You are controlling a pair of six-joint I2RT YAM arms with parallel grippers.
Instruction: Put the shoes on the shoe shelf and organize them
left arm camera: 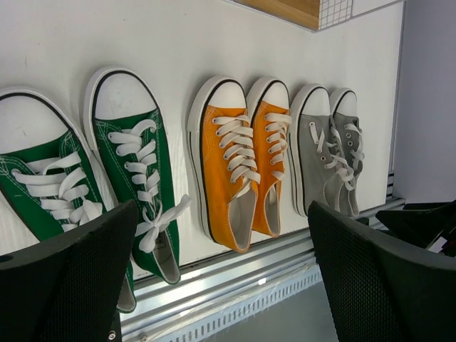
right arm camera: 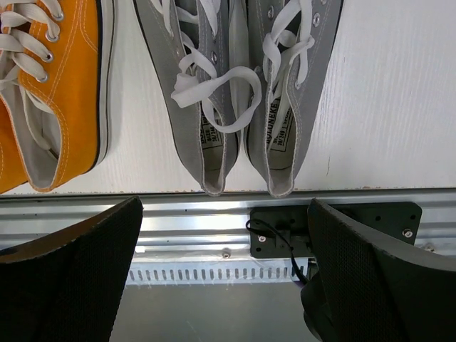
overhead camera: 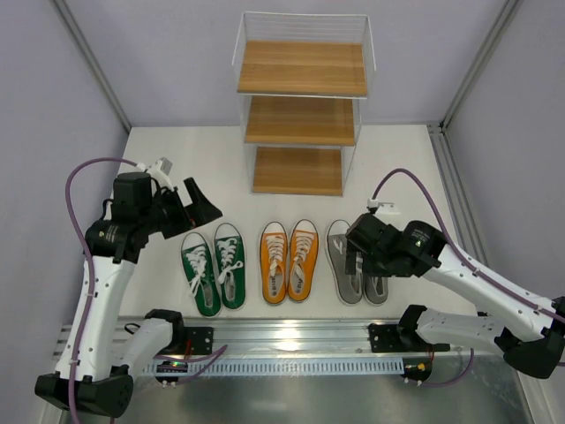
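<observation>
Three pairs of shoes lie in a row on the white table, toes toward the shoe shelf (overhead camera: 302, 119): green (overhead camera: 214, 269), orange (overhead camera: 289, 262) and grey (overhead camera: 338, 256). The shelf stands at the back centre, and none of its three wooden boards carries anything. My left gripper (overhead camera: 198, 210) hovers open just left of and behind the green pair (left arm camera: 135, 171), holding nothing. The left wrist view looks across the orange (left arm camera: 239, 171) and grey (left arm camera: 328, 157) pairs. My right gripper (overhead camera: 365, 265) hangs open over the heels of the grey pair (right arm camera: 235, 85), partly hiding it from above.
An aluminium rail (overhead camera: 291, 336) with the arm bases runs along the near edge, right behind the shoe heels. A black mounting plate (right arm camera: 335, 228) sits on it. Purple cables (overhead camera: 415, 181) loop from both arms. Frame posts (overhead camera: 472, 66) and walls close in both sides.
</observation>
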